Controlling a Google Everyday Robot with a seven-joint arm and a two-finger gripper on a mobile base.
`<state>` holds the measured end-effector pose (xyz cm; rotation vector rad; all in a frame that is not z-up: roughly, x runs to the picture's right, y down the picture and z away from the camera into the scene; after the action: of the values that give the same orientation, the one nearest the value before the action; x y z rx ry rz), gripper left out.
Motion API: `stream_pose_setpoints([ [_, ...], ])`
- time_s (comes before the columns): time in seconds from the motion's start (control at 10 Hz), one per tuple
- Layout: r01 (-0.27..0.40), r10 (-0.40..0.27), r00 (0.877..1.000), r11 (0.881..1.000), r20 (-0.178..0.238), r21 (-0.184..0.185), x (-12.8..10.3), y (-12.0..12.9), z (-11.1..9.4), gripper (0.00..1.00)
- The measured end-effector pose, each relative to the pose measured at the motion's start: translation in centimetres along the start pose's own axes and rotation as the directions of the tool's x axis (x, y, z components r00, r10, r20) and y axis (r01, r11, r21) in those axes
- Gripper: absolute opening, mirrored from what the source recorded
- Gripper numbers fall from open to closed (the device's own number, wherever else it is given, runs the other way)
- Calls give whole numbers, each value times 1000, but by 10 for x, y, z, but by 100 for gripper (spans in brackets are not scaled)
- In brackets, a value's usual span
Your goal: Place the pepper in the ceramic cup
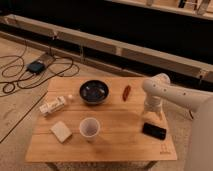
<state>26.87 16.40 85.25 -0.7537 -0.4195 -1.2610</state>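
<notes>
Pepper [126, 92] lies apart from pincer [154, 131], seemingly nearer the bowl [94, 92].

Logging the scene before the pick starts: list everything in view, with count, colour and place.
table: one, light wood, centre
bowl: one, dark, far middle of table
pepper: one, dark red, right of bowl, apart from it
ceramic cup: one, white, upright, near middle of table
sponge-like block: one, pale beige, left of cup
packet: one, white and tan, left of bowl
cables: several, dark, floor at left
arm: one, white, table's right side
pincer: one, white, open, low over table's right part, away from pepper
</notes>
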Motion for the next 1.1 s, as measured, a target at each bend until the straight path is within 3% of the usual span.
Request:
stream_pose_setpoints([
  [0.4,-15,18,999,999,-49,46,55,-49,-15,71],
  [1.1,-20,32,996,988,-80,152,110,-98,-24,71],
])
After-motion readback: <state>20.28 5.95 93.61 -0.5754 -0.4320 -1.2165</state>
